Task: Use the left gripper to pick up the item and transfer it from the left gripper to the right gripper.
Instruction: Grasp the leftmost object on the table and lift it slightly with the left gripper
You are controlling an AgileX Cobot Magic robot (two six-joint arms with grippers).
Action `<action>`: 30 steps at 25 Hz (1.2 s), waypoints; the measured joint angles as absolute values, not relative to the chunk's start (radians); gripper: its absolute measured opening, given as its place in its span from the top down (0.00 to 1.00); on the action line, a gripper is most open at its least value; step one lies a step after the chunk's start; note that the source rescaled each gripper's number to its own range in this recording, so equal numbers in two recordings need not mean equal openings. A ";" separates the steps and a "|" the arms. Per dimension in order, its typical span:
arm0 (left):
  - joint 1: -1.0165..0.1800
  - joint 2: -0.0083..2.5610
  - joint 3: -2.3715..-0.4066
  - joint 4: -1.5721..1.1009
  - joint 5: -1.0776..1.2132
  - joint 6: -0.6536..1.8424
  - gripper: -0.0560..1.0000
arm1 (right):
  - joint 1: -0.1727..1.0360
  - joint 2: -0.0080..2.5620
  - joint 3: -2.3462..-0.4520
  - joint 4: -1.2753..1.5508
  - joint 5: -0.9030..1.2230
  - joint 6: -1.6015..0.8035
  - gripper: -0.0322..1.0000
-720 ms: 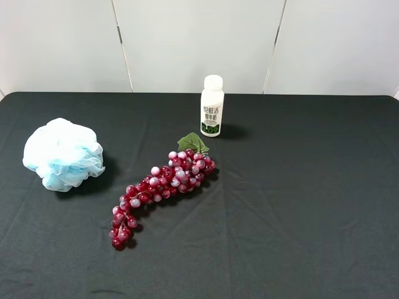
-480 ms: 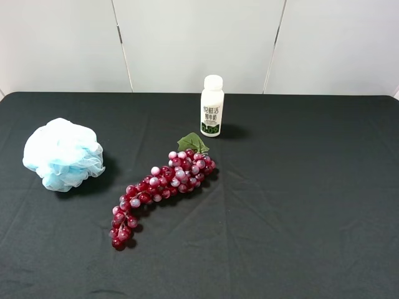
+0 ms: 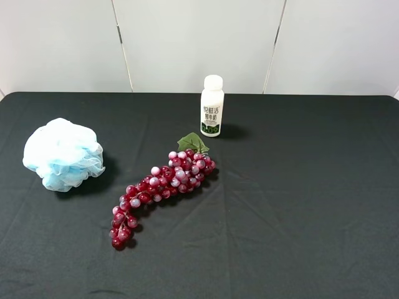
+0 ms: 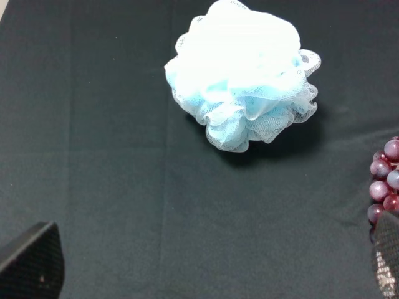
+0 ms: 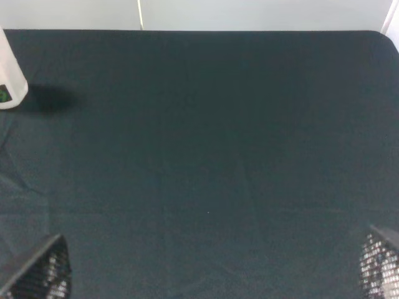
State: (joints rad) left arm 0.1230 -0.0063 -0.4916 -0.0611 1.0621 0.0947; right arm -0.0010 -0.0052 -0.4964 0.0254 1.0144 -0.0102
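Note:
The item, a fluffy pale blue-and-white mesh bath puff (image 3: 62, 154), lies on the black cloth at the left of the table. In the left wrist view the puff (image 4: 243, 75) lies ahead of my left gripper (image 4: 209, 261), clear of it. The two black fingertips (image 4: 31, 261) show far apart at the frame's corners, so the gripper is open and empty. My right gripper (image 5: 209, 268) is also open and empty over bare cloth, its fingertips (image 5: 37, 271) spread wide. Neither gripper nor arm shows in the exterior high view.
A dark red grape bunch (image 3: 163, 185) with a green leaf lies mid-table, right of the puff; a few grapes (image 4: 386, 180) show in the left wrist view. A white bottle (image 3: 212, 106) stands upright at the back centre, its edge (image 5: 9, 75) showing in the right wrist view.

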 joint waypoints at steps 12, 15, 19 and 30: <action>0.123 -0.006 -0.492 -0.061 1.062 0.095 0.00 | -0.001 -0.005 -0.496 0.025 1.014 -0.010 0.00; 0.123 -0.006 -0.492 -0.061 1.062 0.095 0.00 | -0.001 -0.005 -0.496 0.025 1.014 -0.010 0.00; 0.123 -0.006 -0.492 -0.061 1.062 0.095 0.00 | -0.001 -0.005 -0.496 0.025 1.014 -0.010 0.00; 0.123 -0.006 -0.493 -0.061 1.062 0.095 0.00 | -0.001 -0.005 -0.496 0.025 1.014 -0.010 0.00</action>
